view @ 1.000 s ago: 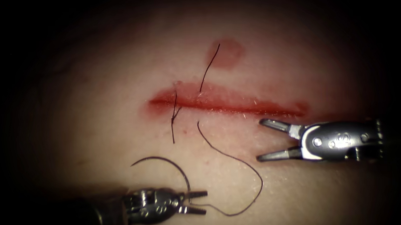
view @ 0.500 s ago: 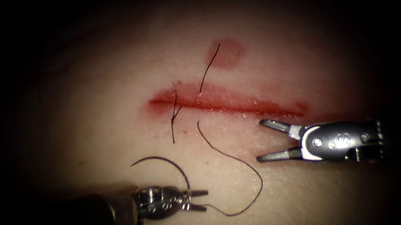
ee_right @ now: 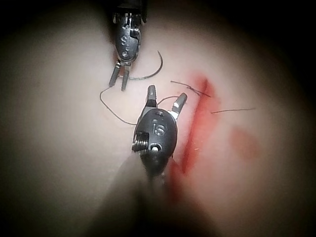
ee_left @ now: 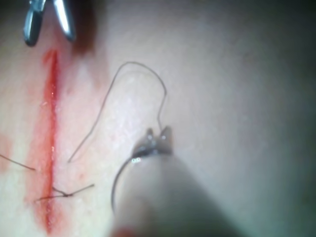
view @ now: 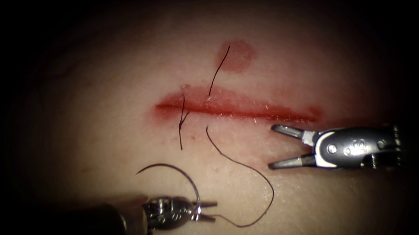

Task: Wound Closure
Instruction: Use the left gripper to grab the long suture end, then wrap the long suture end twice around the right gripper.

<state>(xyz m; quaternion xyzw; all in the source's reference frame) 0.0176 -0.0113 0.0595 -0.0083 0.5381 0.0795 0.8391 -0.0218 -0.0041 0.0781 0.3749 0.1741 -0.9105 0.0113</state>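
Note:
The curved needle (view: 174,168) lies on the tissue (view: 103,130) below the cut (view: 237,109), outside the tissue, its point toward the left. My left tool (view: 214,211) is at the needle's tail end, its jaws a little apart around it; the needle (ee_left: 116,185) runs back beside the shaft. Dark thread (view: 264,213) leaves the tail, loops right and goes into the skin below the cut. My right tool (view: 273,147) hovers below the cut's right end, jaws (ee_right: 165,96) wide open, holding nothing.
A tied stitch with short cut ends (view: 181,121) crosses the cut near its left end. A loose thread end (view: 219,68) runs up from the cut toward a round patch of red fluid (view: 239,56). Red fluid lines the cut.
My left tool has crept slightly to the right and its jaws have narrowed a little around the needle's tail. The needle, thread and right tool have stayed put.

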